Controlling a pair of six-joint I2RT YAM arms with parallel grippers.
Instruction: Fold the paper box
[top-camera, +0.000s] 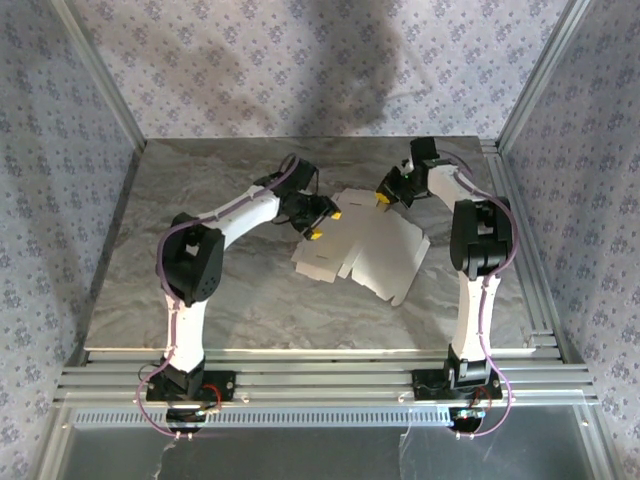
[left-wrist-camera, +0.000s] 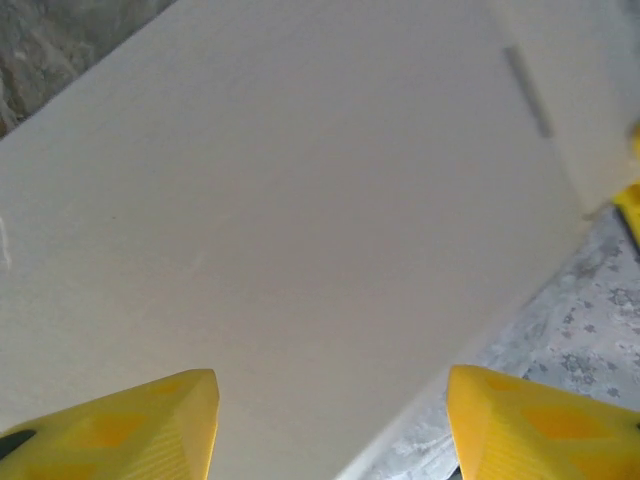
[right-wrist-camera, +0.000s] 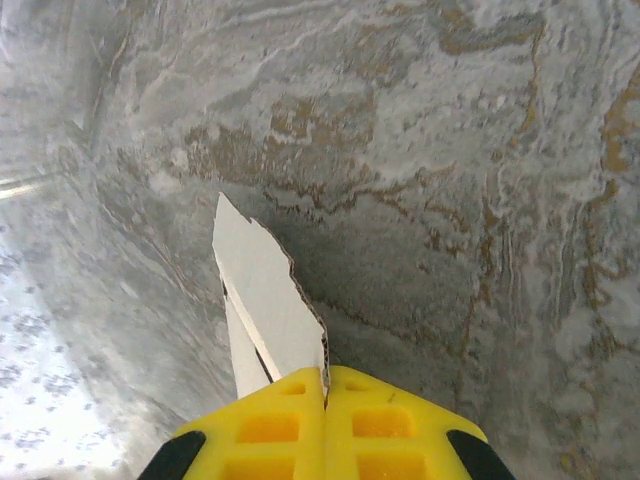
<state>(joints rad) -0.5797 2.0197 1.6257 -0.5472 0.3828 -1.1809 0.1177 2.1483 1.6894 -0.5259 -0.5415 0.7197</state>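
While right gripper (right-wrist-camera: 326, 374) pinches paper box (top-camera: 372, 250) flap, left gripper (left-wrist-camera: 332, 378) gapes — sheet edges cropped.

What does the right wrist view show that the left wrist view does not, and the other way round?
Right wrist view: the right gripper shut on a thin flap of the paper box, seen edge-on. Left wrist view: the left gripper open, before a broad flat panel with a slot. Both: the white cardboard, yellow fingers and the marbled table.
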